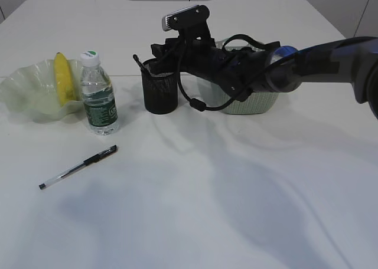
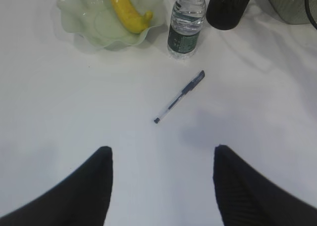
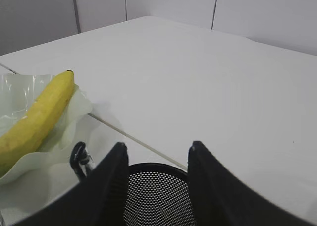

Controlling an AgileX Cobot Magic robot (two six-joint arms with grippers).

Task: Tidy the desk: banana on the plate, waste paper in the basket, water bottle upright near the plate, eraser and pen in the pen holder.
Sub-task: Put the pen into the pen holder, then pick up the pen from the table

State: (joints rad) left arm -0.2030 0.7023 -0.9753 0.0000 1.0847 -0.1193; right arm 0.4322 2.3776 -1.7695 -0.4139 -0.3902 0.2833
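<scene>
The banana (image 1: 64,77) lies in the pale green plate (image 1: 23,92) at the far left. Beside it the water bottle (image 1: 98,95) stands upright. A pen (image 1: 80,166) lies loose on the desk (image 1: 236,192) in front of them. My right gripper (image 3: 157,145) hovers open over the mouth of the black mesh pen holder (image 3: 158,196), with nothing between its fingers. A dark pen top (image 3: 78,159) pokes up at the holder's left rim. My left gripper (image 2: 163,150) hangs open above bare desk, short of the pen (image 2: 179,97). The eraser and waste paper are hidden.
The sage-green basket (image 1: 257,104) stands behind the right arm, just right of the pen holder (image 1: 160,92). A black cable (image 1: 198,101) loops down from the right arm between them. A seam crosses the desk behind the holder.
</scene>
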